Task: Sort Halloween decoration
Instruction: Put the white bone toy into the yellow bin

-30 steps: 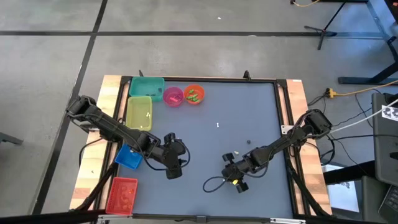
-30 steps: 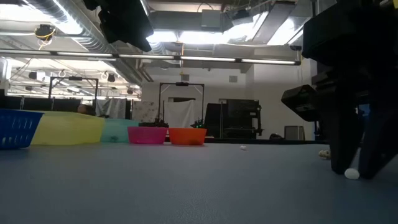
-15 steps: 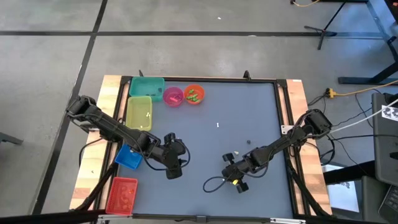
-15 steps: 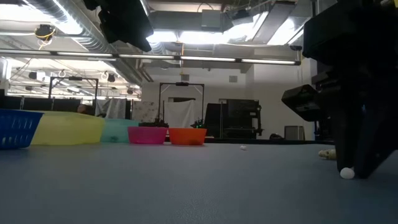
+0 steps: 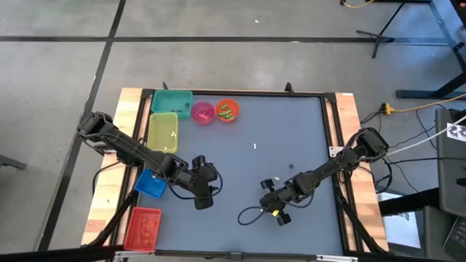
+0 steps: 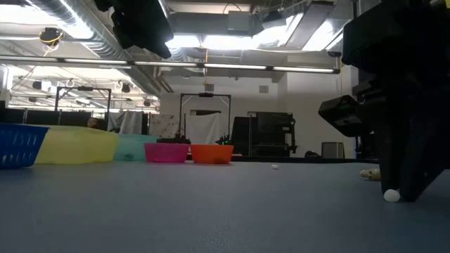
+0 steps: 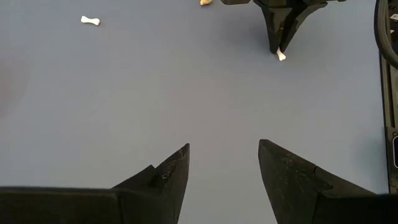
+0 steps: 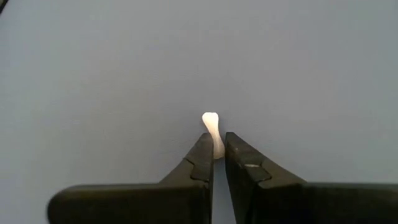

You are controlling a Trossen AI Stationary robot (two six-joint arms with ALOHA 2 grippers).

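Note:
The Halloween decoration shows as tiny trinkets on the grey table. A small white bone (image 8: 211, 123) lies near the table's middle front, and my right gripper (image 8: 217, 146) is shut on it; the low view shows the bone (image 6: 391, 196) at table level under that gripper (image 6: 406, 188). Another white bone (image 5: 255, 146) and a dark trinket (image 5: 291, 166) lie loose farther back. My left gripper (image 7: 224, 149) hovers open above bare table at the front left (image 5: 207, 195), facing the right gripper, with nothing between its fingers. My right gripper pinches the white bone between its two fingers, only at their free ends. One knobbed end of the bone (image 8: 211, 118) sticks out beyond the fingertips. The fingers slant down from the table's right side. The bone's free end (image 6: 391, 196) sits at the table's surface.
Along the left edge stand a teal bin (image 5: 172, 100), a yellow-green bin (image 5: 163, 132), a blue bin (image 5: 151, 183) and a red bin (image 5: 143, 227). A pink bowl (image 5: 202, 112) and an orange bowl (image 5: 227, 110) stand at the back. A pale trinket (image 6: 369, 173) lies near the right gripper.
My right gripper has shut its fingers on the white bone without moving from its place. The bone, which lay between the open fingers, has shifted slightly along the table as they closed.

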